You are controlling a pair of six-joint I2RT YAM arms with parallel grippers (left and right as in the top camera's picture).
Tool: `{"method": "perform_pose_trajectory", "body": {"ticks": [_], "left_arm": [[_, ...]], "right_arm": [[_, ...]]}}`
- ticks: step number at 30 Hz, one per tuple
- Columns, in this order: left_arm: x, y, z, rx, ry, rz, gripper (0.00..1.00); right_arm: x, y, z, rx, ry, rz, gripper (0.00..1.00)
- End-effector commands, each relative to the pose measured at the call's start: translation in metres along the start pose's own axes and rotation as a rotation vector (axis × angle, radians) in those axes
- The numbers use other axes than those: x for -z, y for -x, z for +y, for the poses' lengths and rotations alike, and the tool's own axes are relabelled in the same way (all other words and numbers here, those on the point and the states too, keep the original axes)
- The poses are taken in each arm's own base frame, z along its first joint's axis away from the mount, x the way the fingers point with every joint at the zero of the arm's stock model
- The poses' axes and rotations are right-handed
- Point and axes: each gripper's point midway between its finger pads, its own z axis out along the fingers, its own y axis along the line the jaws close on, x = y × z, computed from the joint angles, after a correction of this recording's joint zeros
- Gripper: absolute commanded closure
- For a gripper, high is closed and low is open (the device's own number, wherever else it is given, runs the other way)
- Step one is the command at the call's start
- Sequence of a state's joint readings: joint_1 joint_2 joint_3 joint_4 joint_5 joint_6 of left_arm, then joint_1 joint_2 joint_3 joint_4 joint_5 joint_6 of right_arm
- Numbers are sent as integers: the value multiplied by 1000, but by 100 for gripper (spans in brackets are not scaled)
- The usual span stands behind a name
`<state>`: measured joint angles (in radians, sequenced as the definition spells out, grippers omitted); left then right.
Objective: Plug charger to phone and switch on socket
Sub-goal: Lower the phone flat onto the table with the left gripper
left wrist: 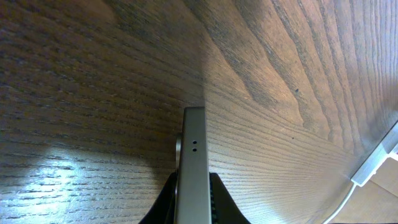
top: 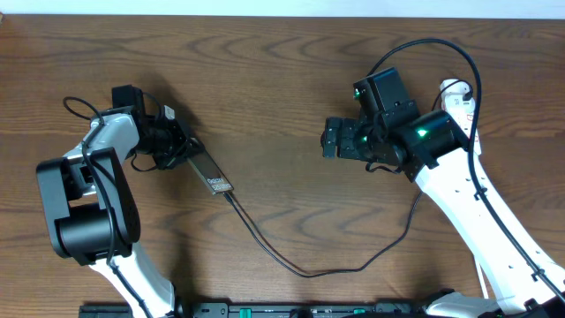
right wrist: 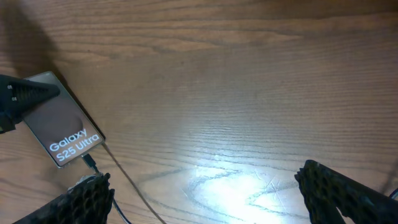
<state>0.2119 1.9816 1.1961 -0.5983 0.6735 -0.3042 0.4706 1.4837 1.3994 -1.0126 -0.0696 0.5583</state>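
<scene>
Phone (top: 213,176): left of the table's (top: 282,79) middle, lying on a slant, screen text "Galaxy S25 Ultra" readable from the right wrist view. Whether it rests flat or is lifted off the wood, I cannot tell.

Left tool (top: 185,150): clamped on the phone's upper-left end. The left wrist view shows the thin metal edge of the phone (left wrist: 193,149) pinched between the two dark fingers.

Charger (top: 300,269): plug tip (right wrist: 90,163) sits against the phone's free lower-right end; full seating cannot be judged. The cable loops toward the near edge, then up behind the right arm.

Right tool (top: 328,140): fingers spread wide apart, holding nothing, well right of the phone.

Socket (top: 457,95): far right, white with a red mark, partly hidden by the right arm.
</scene>
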Motion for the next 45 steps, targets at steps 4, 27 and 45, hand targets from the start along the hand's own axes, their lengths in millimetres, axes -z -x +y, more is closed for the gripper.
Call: {"method": "perform_pose_trajectory", "body": {"ticks": [4,27,45], "left_arm": [[-2,-3,9,-3,45,0,92],[-8,-13,26,19,96,16,92],[-8,-16,27,26,100,25,83]], "right_arm": [[-1,0,3,15,-11,-3,5],[-1,0,3,12,-11,-4,5],[-1,0,2,11,-11,-3,5]]}}
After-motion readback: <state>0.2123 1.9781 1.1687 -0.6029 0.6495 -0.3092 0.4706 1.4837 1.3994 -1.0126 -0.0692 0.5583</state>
